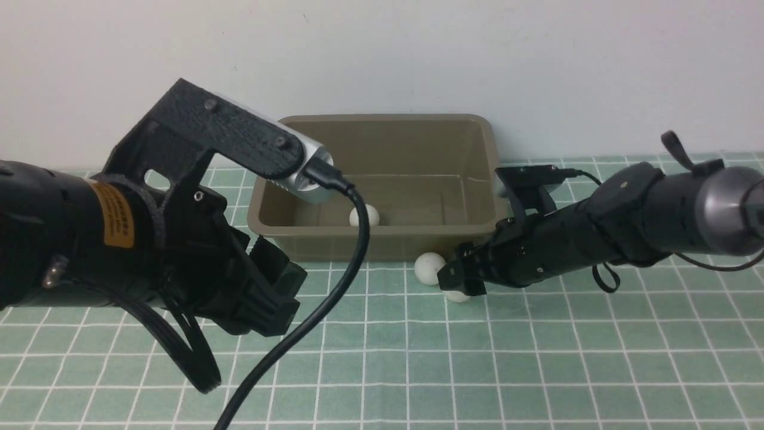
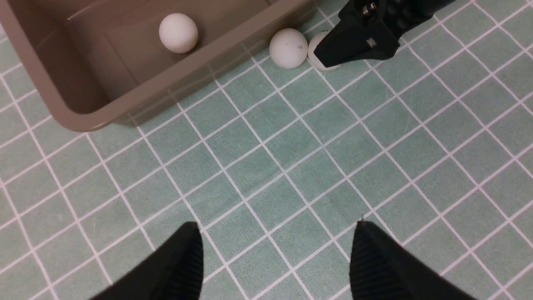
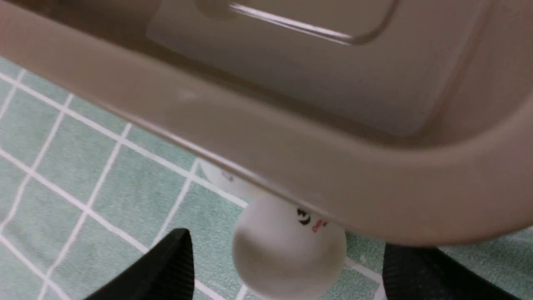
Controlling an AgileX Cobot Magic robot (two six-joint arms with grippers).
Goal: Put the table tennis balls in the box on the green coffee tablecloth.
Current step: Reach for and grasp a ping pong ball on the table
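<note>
White ball [image 3: 287, 246] lies between the right hand's [image 1: 458, 286] spread fingers, just beside the box's [image 1: 418, 242] near wall, under its rim.

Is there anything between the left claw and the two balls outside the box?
No. In the left wrist view, only bare green cloth lies between the left claw and the ball beside the box, or its half-hidden neighbour.

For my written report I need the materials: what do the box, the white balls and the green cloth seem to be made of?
The box: probably moulded plastic, olive-brown, slightly glossy; a light streak shows on its floor. The balls: likely plastic, matte white, no glare. The tablecloth: seems fabric or coated cloth, matte, with a printed white grid.
</note>
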